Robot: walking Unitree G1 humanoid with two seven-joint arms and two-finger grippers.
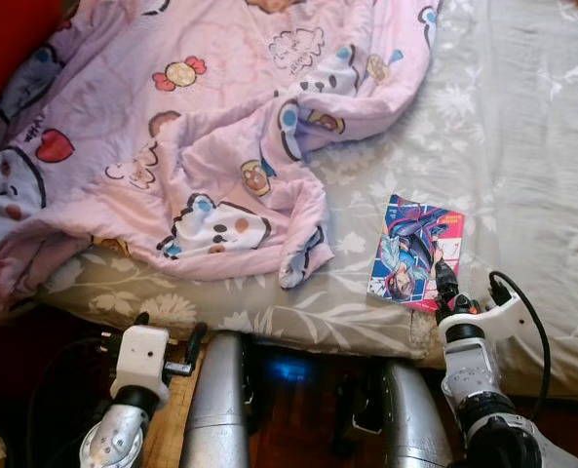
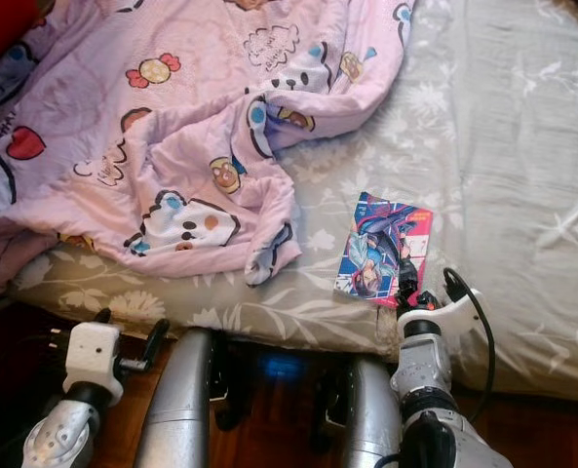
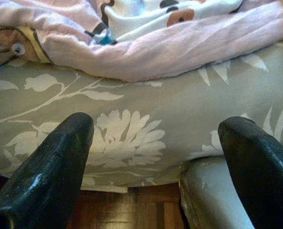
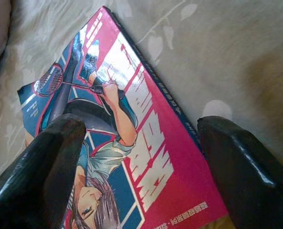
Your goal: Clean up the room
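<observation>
- A bed (image 1: 522, 146) takes up most of what's in front of the robot, covered with a grey-green sheet printed with pale leaves and flowers.
- A pink blanket (image 1: 201, 127) with cartoon figures lies rumpled over the far-left part of the bed, one fold trailing down toward the near edge.
- A comic book (image 1: 415, 252), cover up in reds and blues with a drawn figure on it, lies flat on the sheet right of the blanket's trailing fold, close to the bed's near edge and clear of the blanket.
- The right gripper (image 4: 146, 167) is at the near edge of the book. Its two black fingers (image 4: 41, 167) are spread wide, one over the cover and the other just past the spine side, with nothing pinched between them.
- The left gripper (image 3: 155, 162) is low at the near-left side of the bed, pointing at the sheet's hanging edge under the blanket. Its fingers (image 3: 50, 167) are also spread apart and hold nothing.
- Below the bed's edge there's dark wooden floor (image 1: 298, 429), with the robot's two silver legs (image 1: 215, 409) standing on it between the arms.
</observation>
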